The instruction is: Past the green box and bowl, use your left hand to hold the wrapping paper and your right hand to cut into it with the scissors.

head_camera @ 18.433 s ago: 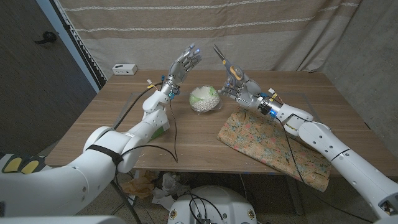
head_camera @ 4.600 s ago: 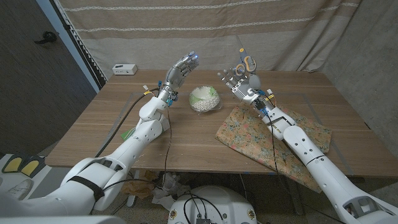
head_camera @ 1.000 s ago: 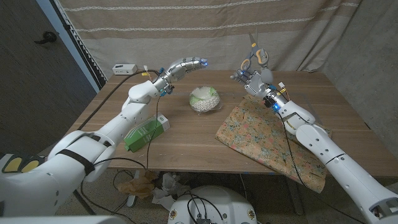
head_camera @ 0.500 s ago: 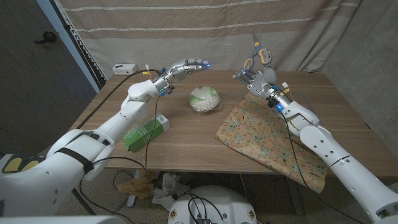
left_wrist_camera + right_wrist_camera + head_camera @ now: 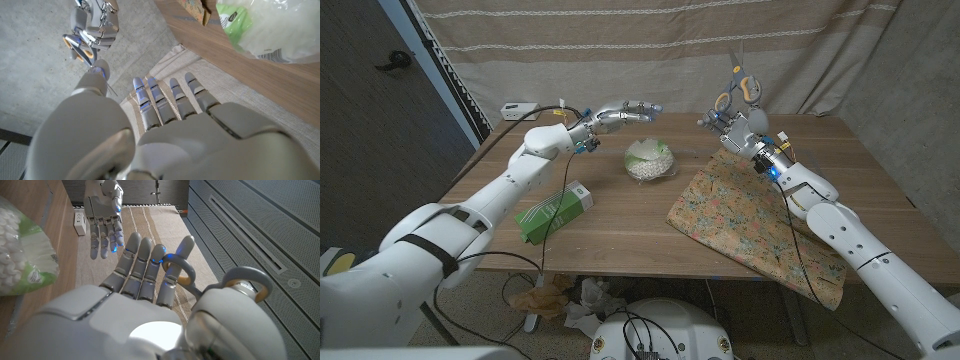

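Observation:
The floral wrapping paper (image 5: 750,215) lies on the table's right side, one end hanging over the front edge. My right hand (image 5: 738,122) is raised above the paper's far corner and grips grey scissors with orange-lined handles (image 5: 741,80), blades pointing up. The scissor handles (image 5: 220,282) show around my fingers in the right wrist view. My left hand (image 5: 625,111) hovers open in the air beyond the bowl (image 5: 649,160), fingers stretched toward the right hand. The green box (image 5: 555,210) lies on its side at the front left. The left wrist view shows my left hand (image 5: 170,105) facing the right hand (image 5: 95,27).
A white device (image 5: 520,110) sits at the table's back left corner. A striped curtain hangs close behind the table. The bowl holds a green and white bag (image 5: 270,25) of white pieces. Bare wood lies between box, bowl and paper.
My left hand has swung rightward and levelled out behind the bowl. The right hand with the scissors has shifted slightly right. The paper, bowl and box have stayed put.

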`<act>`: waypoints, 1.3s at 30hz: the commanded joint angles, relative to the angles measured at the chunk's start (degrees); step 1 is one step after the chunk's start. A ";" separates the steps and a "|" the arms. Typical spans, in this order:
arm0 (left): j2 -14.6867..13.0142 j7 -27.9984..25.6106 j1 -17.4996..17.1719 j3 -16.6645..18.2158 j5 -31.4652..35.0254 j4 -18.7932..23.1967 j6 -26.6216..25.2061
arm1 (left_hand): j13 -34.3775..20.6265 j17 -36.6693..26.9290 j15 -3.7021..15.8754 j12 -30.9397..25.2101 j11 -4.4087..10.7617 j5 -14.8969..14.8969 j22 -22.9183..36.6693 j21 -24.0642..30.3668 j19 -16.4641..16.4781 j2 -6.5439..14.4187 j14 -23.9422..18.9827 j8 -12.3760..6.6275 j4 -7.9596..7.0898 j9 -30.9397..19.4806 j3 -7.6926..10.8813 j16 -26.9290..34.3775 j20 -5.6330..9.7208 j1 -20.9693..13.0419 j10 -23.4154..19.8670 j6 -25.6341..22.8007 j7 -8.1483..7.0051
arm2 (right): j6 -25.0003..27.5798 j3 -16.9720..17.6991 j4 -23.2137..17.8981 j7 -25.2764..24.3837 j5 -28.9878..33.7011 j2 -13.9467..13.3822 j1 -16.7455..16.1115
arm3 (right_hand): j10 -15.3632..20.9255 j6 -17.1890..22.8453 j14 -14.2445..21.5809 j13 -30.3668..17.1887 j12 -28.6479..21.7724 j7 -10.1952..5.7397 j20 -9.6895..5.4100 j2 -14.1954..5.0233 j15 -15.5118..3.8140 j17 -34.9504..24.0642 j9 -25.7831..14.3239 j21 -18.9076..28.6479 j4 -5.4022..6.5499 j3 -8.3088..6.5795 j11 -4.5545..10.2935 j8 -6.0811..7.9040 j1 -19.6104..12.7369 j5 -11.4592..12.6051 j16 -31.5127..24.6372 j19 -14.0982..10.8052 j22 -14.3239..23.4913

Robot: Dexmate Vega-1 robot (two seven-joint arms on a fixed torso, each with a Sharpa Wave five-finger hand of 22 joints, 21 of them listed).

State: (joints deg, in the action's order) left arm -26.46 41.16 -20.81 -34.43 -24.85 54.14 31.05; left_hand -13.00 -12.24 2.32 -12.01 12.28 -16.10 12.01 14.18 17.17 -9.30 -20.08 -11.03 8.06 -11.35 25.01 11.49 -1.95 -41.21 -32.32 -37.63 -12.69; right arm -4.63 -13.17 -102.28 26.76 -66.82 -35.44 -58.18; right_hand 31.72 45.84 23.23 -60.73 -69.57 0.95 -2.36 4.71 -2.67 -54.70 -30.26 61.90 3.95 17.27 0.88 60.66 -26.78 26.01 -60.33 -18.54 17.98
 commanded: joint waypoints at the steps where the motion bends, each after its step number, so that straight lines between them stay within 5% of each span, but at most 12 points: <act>1: -1.26 -0.85 2.46 -4.10 6.80 1.01 0.67 | -0.46 -0.06 9.47 -1.02 0.13 -0.67 -0.14 -0.02 0.39 2.06 -0.49 -0.70 0.72 -0.17 0.81 0.32 0.81 -2.76 -1.90 -1.03 -0.12 | -0.59 0.23 -1.17 0.05 0.52 -0.67 -0.83 | -0.22 -3.92 0.03 -0.20 -0.02 5.28 -0.07 -0.25 -3.18 0.17 -0.03 0.59 -0.38 0.14 -0.14 -0.37 0.46 -0.16 0.19 -0.60 -0.09; 12: -0.81 -1.26 4.27 -6.75 11.43 -0.07 4.10 | -0.17 0.39 9.46 -0.56 0.15 -0.38 -0.27 -0.04 0.45 3.74 0.09 -0.83 1.61 -0.14 2.69 0.00 1.37 -7.04 -1.23 -1.44 -0.14 | -0.71 0.33 -2.39 -1.43 0.97 -1.34 -1.94 | -0.15 -3.76 0.08 0.09 -0.11 5.35 -0.10 -0.51 -2.97 0.48 0.16 0.67 -0.53 0.00 -0.29 -0.66 0.39 -0.18 0.10 -0.78 -0.37; 28: -6.01 -17.20 1.43 -7.32 27.74 10.20 4.98 | 0.21 0.62 8.88 0.06 0.08 0.54 -0.37 -0.21 0.21 2.26 2.22 -0.23 1.24 -0.05 2.22 -0.58 1.47 -7.74 0.13 0.19 -0.07 | 0.17 -0.54 -2.70 -2.05 0.83 -1.41 -1.05 | -0.16 -3.80 0.09 0.22 -0.49 5.24 -0.27 -1.01 -3.10 0.98 -0.05 0.76 -0.89 -0.27 -0.16 -0.96 0.03 -0.15 -0.10 -0.94 -0.88; 34: -6.05 -24.11 0.62 -7.41 34.01 11.65 5.73 | 0.28 0.62 9.07 0.14 0.07 0.89 -0.37 -0.34 0.03 1.08 3.08 0.97 0.30 0.04 0.77 -0.22 1.98 -6.74 0.96 7.50 0.00 | -0.38 -0.70 -2.12 -0.93 0.55 -0.92 -0.87 | 0.06 -3.54 -0.04 0.90 -0.32 5.50 -0.26 -1.14 -3.30 1.12 0.09 0.81 -1.11 -0.37 -0.18 -1.11 -0.26 -0.10 -0.15 -1.01 -1.08; 39: -6.80 -32.86 1.35 -8.82 46.20 12.97 7.41 | 0.16 0.68 9.49 0.01 0.07 0.77 -0.36 -0.20 0.46 0.89 3.22 0.94 -0.07 -0.08 -0.03 -0.15 3.00 -6.00 1.18 11.05 0.05 | -0.41 -0.52 -2.23 -1.04 0.39 -1.01 -1.28 | 0.37 -3.21 0.32 1.37 -0.31 5.52 -0.30 -1.13 -3.33 1.72 0.07 0.88 -1.28 -0.38 -0.26 -1.13 -0.39 -0.09 -0.08 -1.15 -1.26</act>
State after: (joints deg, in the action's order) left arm -31.72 22.56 -19.23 -41.77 4.04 63.33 36.50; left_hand -12.67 -11.45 2.24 -11.86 12.38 -15.22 11.44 13.97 17.58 -8.27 -17.09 -10.13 8.06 -11.23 25.48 11.10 0.33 -47.52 -31.33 -27.82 -12.62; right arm -4.99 -13.57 -104.86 25.10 -65.95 -36.72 -59.40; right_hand 31.41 46.17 23.22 -59.26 -69.56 1.30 -2.45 3.96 -2.67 -53.06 -30.00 62.33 3.08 16.88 0.56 59.43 -27.09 26.01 -60.17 -19.26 16.74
